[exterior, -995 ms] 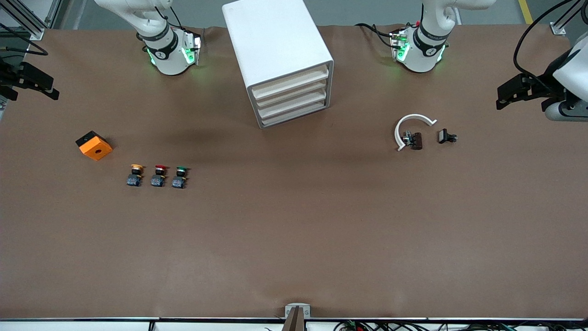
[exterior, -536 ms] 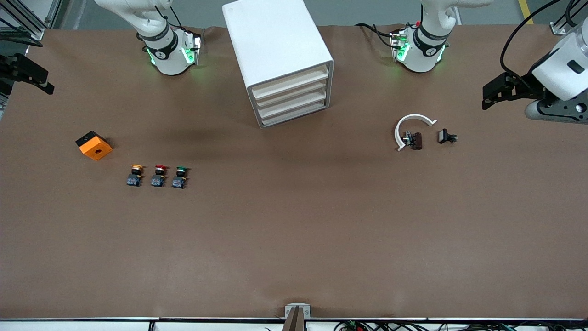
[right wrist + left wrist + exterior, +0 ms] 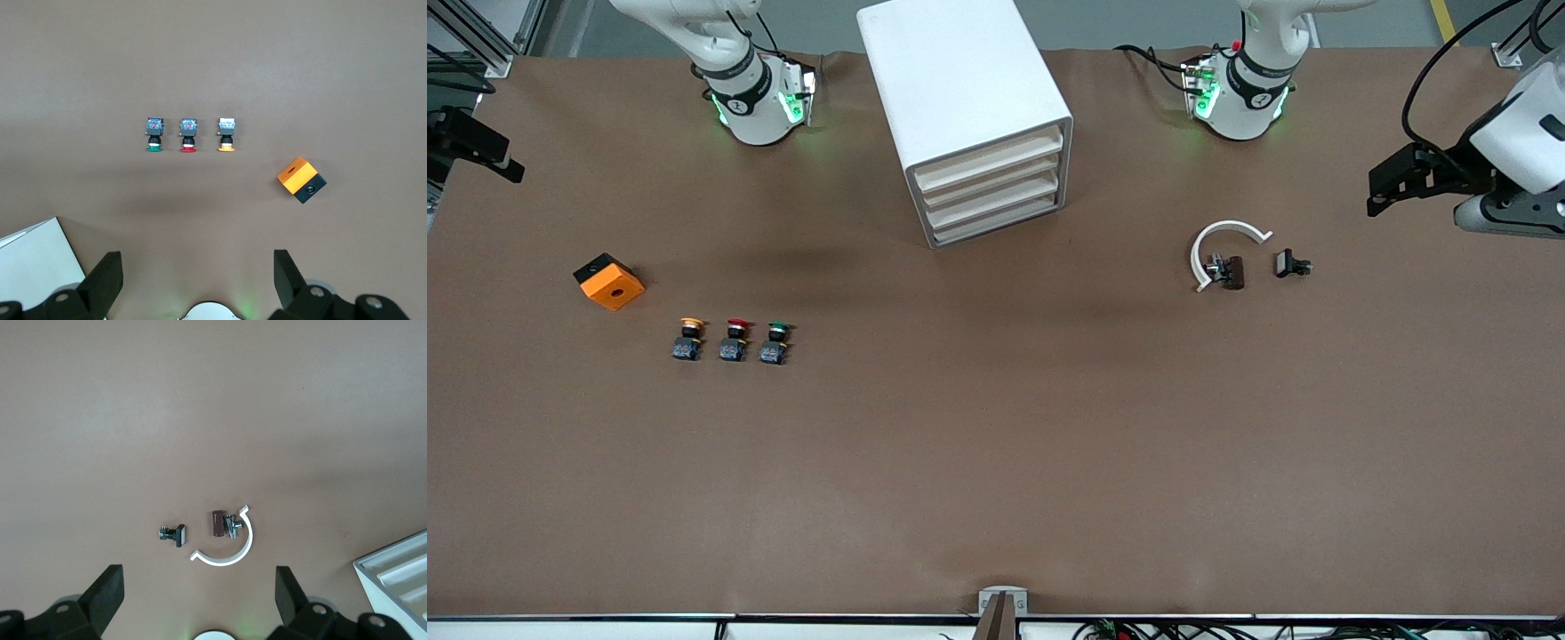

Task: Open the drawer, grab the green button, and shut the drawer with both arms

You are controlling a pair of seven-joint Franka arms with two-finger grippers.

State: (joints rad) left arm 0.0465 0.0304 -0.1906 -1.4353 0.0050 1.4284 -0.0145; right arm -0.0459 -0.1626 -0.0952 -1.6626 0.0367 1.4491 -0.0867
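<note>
Left gripper (image 3: 1383, 191) hangs open and empty over the left arm's end of the table (image 3: 996, 462); right gripper (image 3: 494, 158) is open too, over the right arm's end – both well apart from the cabinet (image 3: 960, 98) between the bases. All three drawers sit shut, lower drawer (image 3: 996, 216) included. Green button (image 3: 775, 343) lies on the table beside the red button (image 3: 734, 340) and yellow button (image 3: 687, 340) – near an orange block (image 3: 609, 282)
</note>
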